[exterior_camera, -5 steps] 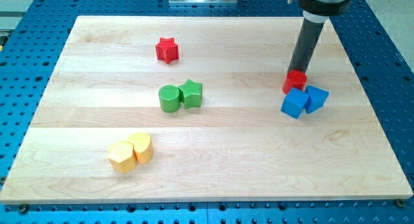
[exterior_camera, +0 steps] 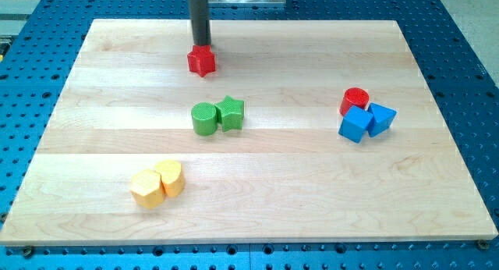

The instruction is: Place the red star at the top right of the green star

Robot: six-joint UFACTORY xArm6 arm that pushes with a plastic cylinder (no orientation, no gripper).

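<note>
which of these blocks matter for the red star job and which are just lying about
Belong to the job:
red star
green star
my tip, at the red star's top edge

Just lying about:
green cylinder, touching the green star
red cylinder
two blue blocks
two yellow blocks

Rod upright, my tip [exterior_camera: 200, 45] at view's top, left of ctr
</note>
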